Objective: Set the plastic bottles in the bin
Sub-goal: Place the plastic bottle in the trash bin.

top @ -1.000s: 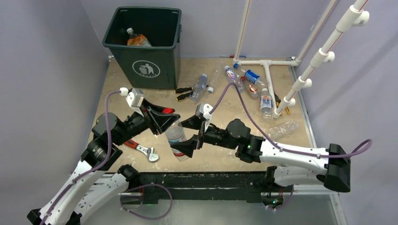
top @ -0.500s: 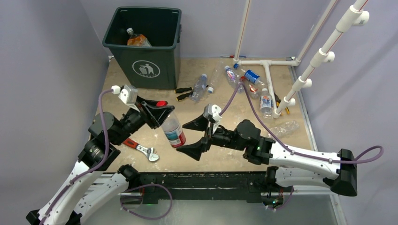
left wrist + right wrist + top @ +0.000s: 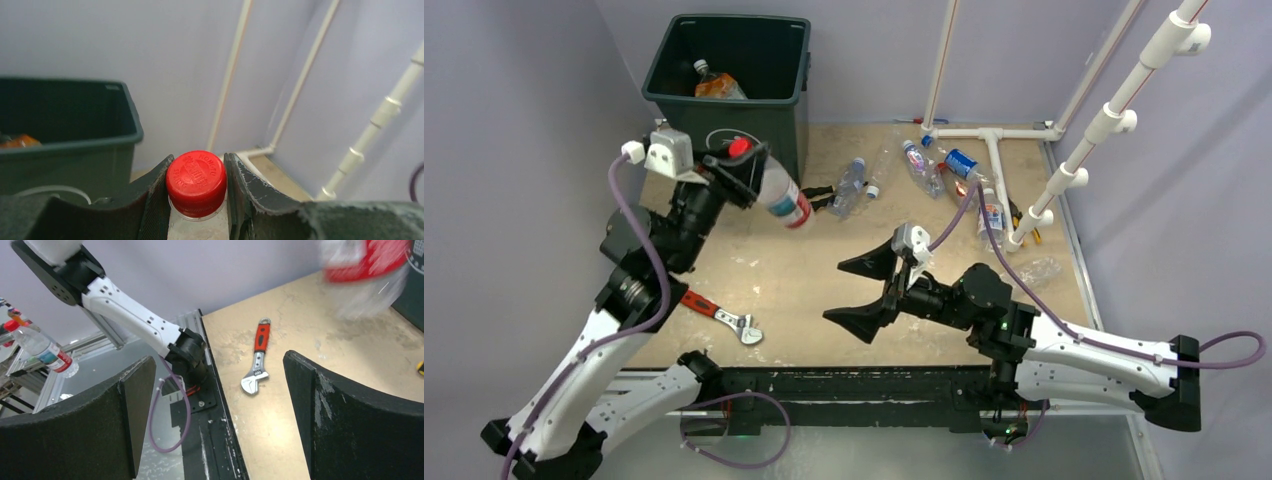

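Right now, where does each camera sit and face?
Top external: above and behind the arms, looking down on table, bin and both arms.
Left wrist: on the left hand, facing the bin past its fingers and the red-capped bottle.
Right wrist: on the right hand, facing the wrench and left arm between its fingers.
Top and right wrist share the wrench.

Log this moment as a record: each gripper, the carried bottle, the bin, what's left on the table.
left gripper: shut on red-capped bottle near its cap
red-capped bottle: in the air, tilted, by the bin front, not over its opening
right gripper: open, empty
bin: one orange-labelled bottle inside
table: other bottles lying on its far half
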`<state>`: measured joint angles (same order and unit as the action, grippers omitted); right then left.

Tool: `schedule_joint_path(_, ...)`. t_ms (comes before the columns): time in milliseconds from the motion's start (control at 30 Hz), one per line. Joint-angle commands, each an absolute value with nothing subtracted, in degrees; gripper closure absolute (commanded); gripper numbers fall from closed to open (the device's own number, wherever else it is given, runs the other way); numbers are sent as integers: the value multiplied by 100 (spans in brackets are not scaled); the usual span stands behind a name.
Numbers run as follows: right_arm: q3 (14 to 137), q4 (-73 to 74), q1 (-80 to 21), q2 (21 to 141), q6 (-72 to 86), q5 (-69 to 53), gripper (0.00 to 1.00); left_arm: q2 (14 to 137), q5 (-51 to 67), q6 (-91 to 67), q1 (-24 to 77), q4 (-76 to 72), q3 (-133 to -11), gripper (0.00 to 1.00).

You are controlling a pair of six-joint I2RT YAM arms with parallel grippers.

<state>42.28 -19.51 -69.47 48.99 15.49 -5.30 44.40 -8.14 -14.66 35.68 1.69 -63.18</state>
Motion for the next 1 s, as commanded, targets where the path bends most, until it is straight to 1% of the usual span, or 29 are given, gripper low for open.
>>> schedule_joint_path(0,3985,-1693,-6970,4825,1589,-107,1,5321,-1761,-490,3549,-2051,-6868,100)
schedule_joint_path(133,3768,-1626,-6970,4833,1666,-158,1,6389,-2281,237,3550,-3742,-7312,100)
schedule_joint_path(233,3568,-1681,-6970,4843,1795,-401,1,7079,-2332,808,3539,-4642,-7913,100)
schedule_joint_path(467,2975,-2054,-6970,4822,1944,-768,1,8400,-2644,1845,3525,-5330,-9368,100)
schedule_joint_path(600,2815,-2024,-6970,4688,1880,-791,1,8987,-2970,2333,3373,-5287,-9916,100)
schedule_joint_path(667,2751,-1967,-6970,4570,1843,-751,1,9342,-3200,2305,3139,-4990,-10216,100)
schedule_joint_path(867,2454,-1974,-6970,4094,1817,-464,1,10007,-3503,794,1987,-3660,-10575,100)
schedule_joint_path(967,2441,-1918,-6970,3985,1832,-338,1,10328,-3651,428,1743,-3283,-10558,100)
